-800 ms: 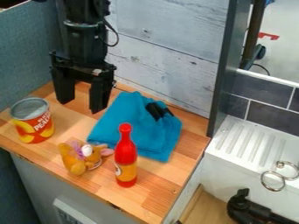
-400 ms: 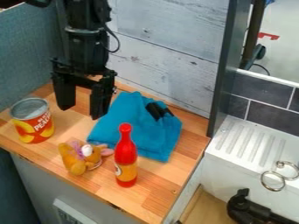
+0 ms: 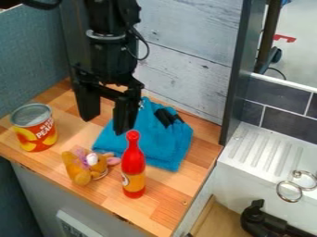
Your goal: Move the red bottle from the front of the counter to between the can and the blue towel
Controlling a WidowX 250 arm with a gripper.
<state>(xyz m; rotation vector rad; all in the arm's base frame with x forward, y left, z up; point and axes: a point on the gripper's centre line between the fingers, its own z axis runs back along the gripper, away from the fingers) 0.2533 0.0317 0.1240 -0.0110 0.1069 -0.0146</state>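
Black two-finger pincer (image 3: 106,124): fingers apart, nothing between, above light wooden counter (image 3: 162,202). Folded teal cloth (image 3: 158,146) nearest, mostly right of it, black item (image 3: 166,117) on top. Below pincer: orange-brown plush toy (image 3: 77,172). Lower right: upright red-and-orange bottle (image 3: 133,163). Left: red-and-yellow metal can (image 3: 37,138), upright.

The desk (image 3: 167,206) is smooth striped wood with a soft sheen; the folded blue square (image 3: 162,146), matt cloth. The red bottle (image 3: 133,163) looks like glossy plastic, the orange stuffed toy (image 3: 75,172) fuzzy fabric, the round can lid (image 3: 31,115) dull metal.
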